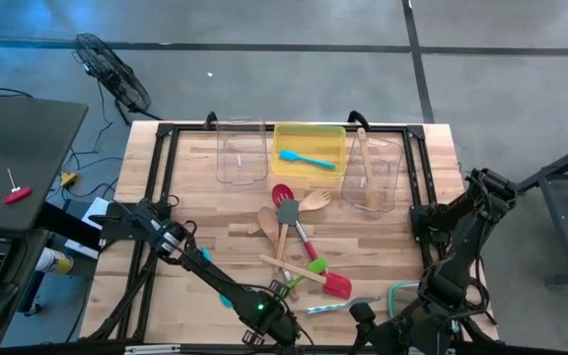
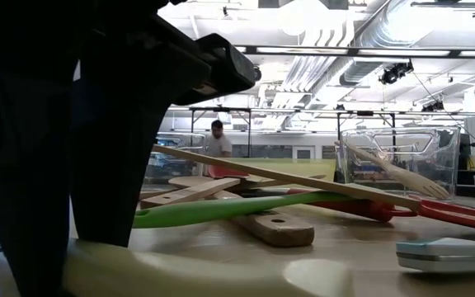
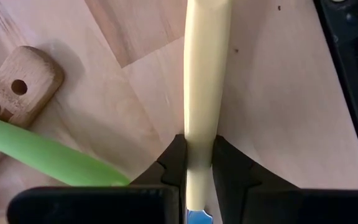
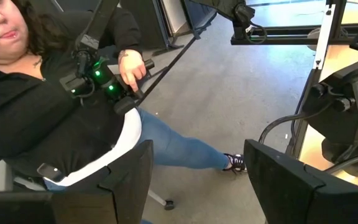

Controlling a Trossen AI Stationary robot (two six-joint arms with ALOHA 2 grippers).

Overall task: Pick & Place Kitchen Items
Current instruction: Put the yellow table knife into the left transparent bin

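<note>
My left gripper (image 1: 286, 323) is at the table's near edge, shut on a cream-handled utensil (image 3: 205, 74) that also shows in the low view (image 2: 221, 276). A green handle (image 3: 42, 155) and a wooden handle end with a hole (image 3: 17, 87) lie beside it. More utensils lie in a heap mid-table: a red spoon (image 1: 282, 192), a grey spatula (image 1: 287, 212), wooden pieces (image 1: 314, 200) and a red spatula (image 1: 337, 286). A blue spatula (image 1: 307, 158) lies in the yellow bin (image 1: 309, 131). My right gripper (image 4: 197, 180) is open and empty, off the near right edge. My left gripper pinches the cream handle (image 3: 197, 140) between its two fingers (image 3: 174, 155), one on each side. The handle runs forward from the fingers, across them, low over the wood. A blue part (image 3: 188, 218) shows behind the fingers. Whether the handle rests on the table, I cannot tell.
Two clear bins (image 1: 242, 150) (image 1: 373, 176) flank the yellow bin at the far edge; the right one holds a wooden utensil. A teal-framed flat thing (image 1: 402, 293) lies near right. A black frame rims the table (image 1: 166, 158). A seated person (image 4: 55, 93) is beyond the near edge.
</note>
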